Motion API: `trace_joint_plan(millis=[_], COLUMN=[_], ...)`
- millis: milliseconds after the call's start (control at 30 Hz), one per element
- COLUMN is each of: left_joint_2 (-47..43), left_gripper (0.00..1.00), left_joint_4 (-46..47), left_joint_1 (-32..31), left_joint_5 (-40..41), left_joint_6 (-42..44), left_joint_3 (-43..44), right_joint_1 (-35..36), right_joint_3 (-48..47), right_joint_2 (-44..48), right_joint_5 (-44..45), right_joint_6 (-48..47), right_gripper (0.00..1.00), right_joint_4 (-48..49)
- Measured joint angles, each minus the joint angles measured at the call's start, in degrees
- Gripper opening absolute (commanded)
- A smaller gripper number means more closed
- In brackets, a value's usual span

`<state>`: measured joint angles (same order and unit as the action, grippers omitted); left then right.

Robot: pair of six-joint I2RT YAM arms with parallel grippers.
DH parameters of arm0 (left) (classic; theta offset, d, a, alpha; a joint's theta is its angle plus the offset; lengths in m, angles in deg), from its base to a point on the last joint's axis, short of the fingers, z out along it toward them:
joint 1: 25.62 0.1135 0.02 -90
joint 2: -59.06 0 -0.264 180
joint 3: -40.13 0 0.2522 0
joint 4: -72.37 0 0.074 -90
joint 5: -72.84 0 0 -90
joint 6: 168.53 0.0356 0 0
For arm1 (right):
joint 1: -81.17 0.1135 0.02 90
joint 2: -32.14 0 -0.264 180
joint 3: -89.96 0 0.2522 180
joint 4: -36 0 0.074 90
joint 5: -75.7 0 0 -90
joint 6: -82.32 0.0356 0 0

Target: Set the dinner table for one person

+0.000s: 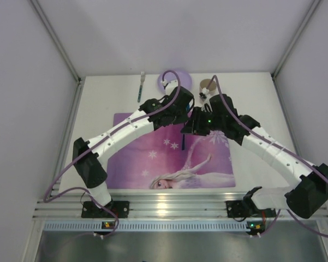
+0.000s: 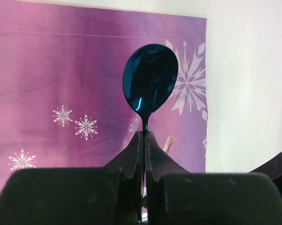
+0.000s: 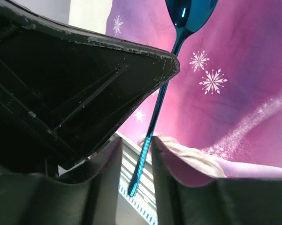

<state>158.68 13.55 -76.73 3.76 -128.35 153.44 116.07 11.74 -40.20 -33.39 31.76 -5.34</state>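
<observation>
A shiny blue spoon [image 2: 150, 77] is clamped by its handle in my left gripper [image 2: 144, 133], bowl pointing away from the wrist, above the purple princess placemat [image 2: 61, 70]. In the right wrist view the spoon's handle [image 3: 155, 122] runs down between the fingers of my right gripper [image 3: 136, 140], which stands open around it with a gap on each side. In the top view both grippers meet over the placemat's far edge, the left [image 1: 181, 112] and the right [image 1: 189, 128], on the white dinner table [image 1: 95, 103].
A purple plate [image 1: 174, 76], a blue-handled fork [image 1: 141, 87] and a brownish round thing [image 1: 207, 84] lie along the table's far edge. The aluminium rail [image 1: 169, 207] runs along the near edge. Grey walls close in both sides.
</observation>
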Motion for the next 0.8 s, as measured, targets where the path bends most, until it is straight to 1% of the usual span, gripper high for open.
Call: trace_joint_plan(millis=[33, 133, 300, 400, 500, 533, 600, 633, 667, 700, 767, 800], left_joint_2=[0.02, 0.04, 0.02, 0.04, 0.04, 0.02, 0.02, 0.02, 0.02, 0.02, 0.02, 0.02], left_gripper=[0.00, 0.00, 0.00, 0.00, 0.00, 0.00, 0.00, 0.00, 0.00, 0.00, 0.00, 0.00], left_joint_4=[-0.11, -0.61, -0.59, -0.57, -0.55, -0.55, -0.55, -0.55, -0.55, -0.55, -0.42, -0.35], left_joint_1=[0.00, 0.02, 0.00, 0.00, 0.00, 0.00, 0.00, 0.00, 0.00, 0.00, 0.00, 0.00], left_joint_5=[-0.02, 0.00, -0.02, -0.02, -0.02, -0.04, -0.02, -0.02, -0.02, -0.04, -0.07, -0.11], left_joint_6=[0.31, 0.57, 0.68, 0.72, 0.96, 1.14, 1.42, 1.55, 1.62, 1.75, 1.81, 1.86], left_joint_3=[0.00, 0.00, 0.00, 0.00, 0.00, 0.00, 0.00, 0.00, 0.00, 0.00, 0.00, 0.00], right_joint_1=[0.48, 0.79, 1.01, 1.07, 1.18, 1.27, 1.49, 1.62, 1.70, 1.75, 1.86, 1.92], right_joint_3=[0.02, 0.70, 2.05, 2.14, 2.12, 2.10, 1.68, 1.66, 1.66, 1.66, 1.66, 1.66], right_joint_2=[-0.44, -1.14, -1.55, -1.77, -2.12, -2.32, -2.73, -2.80, -2.82, -2.82, -2.82, -2.84], right_joint_5=[0.02, 0.26, 0.63, 1.18, 2.69, 3.39, 4.57, 5.25, 5.75, 6.05, 6.45, 6.51], right_joint_6=[0.24, 0.68, 0.90, 0.94, 0.83, 0.70, 0.28, 0.13, 0.09, 0.02, 0.04, 0.07], right_gripper=[0.25, 0.20, 0.21, 0.28, 0.40, 0.47, 0.49, 0.48, 0.46, 0.40, 0.33, 0.27], right_joint_4=[0.26, 1.03, 1.14, 0.90, 0.00, -0.57, -2.14, -2.51, -2.86, -3.15, -3.41, -3.43])
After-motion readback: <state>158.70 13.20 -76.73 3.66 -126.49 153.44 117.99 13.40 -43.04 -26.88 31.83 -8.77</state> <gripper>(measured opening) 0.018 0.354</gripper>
